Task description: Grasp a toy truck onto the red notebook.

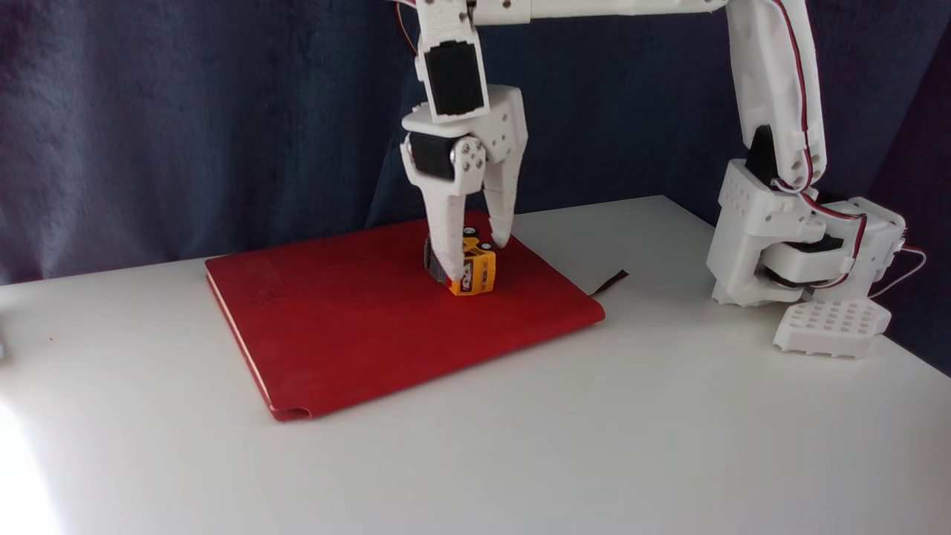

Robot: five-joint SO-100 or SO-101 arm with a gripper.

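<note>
Fixed view, single frame.

My white two-finger end effector (475, 260) points straight down over the large flat dark-red soft-cover notebook (356, 319), which lies on the white worktop (594, 446) with a thin dark ribbon bookmark (611, 282) poking out at its right edge. The small stubby orange-yellow plastic toy truck (472, 271) sits between my fingers, tipped over with its wheels showing near the top, toward the notebook's far right part.

Finger spacing: narrow, about the truck's width. The near finger (448, 238) lies against the truck's left side; the far finger (501, 215) ends at its upper right. I judge this a grip on the truck, or one just slackening. I cannot tell which.

Why the pose: a vertical approach keeps the fingers off the cover. Placement well inside the notebook's edges leaves margin against rolling off. Judgement: the task is near its end, with release and a straight lift remaining.

Hard to make out:
- Contact between truck and cover; the near finger's tip hides the truck's lower left corner.
- The grey bed, mostly behind the near finger.
- Far fingertip contact, blurred.
- The embossing on the cover, faint and unreadable.
- My upper arm is cut off by the top edge.

Risk: an uneven release could tip the truck further.
</note>
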